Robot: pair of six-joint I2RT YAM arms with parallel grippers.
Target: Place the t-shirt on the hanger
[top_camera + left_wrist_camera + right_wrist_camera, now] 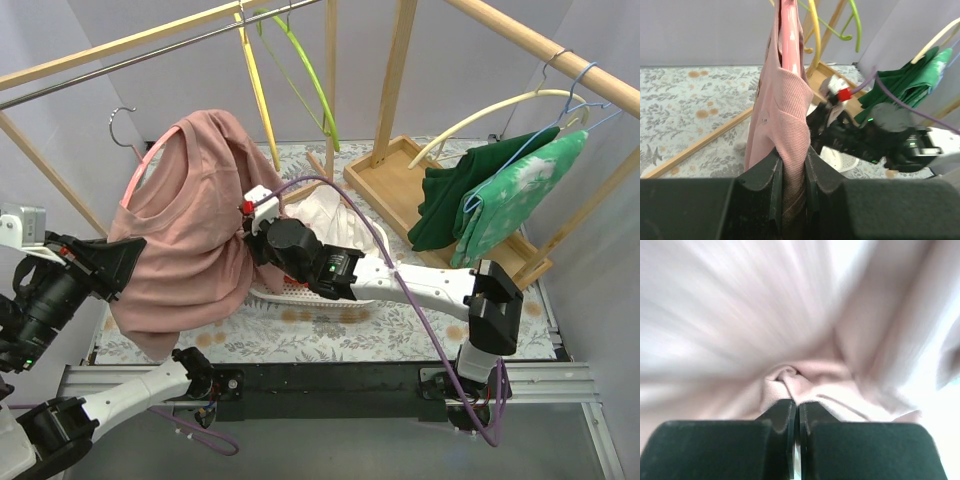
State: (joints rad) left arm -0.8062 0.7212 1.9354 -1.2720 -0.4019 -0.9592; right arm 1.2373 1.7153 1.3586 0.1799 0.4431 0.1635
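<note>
— Your left hand [791,159] is clamped on the t-shirt [185,240]; your right hand [796,407] pinches a fold of it.
— And the hanger [148,163]?
— Far left, tucked under the t-shirt's shoulder.

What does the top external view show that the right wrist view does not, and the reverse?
Only the top external view shows the thin pink curved plastic hanger, the dark green cloth garment hanging at right and the white plastic basket. Only the right wrist view shows, close up, the right hand pinched shut on a fold of the dusty-pink fabric t-shirt. Both show that t-shirt.
</note>
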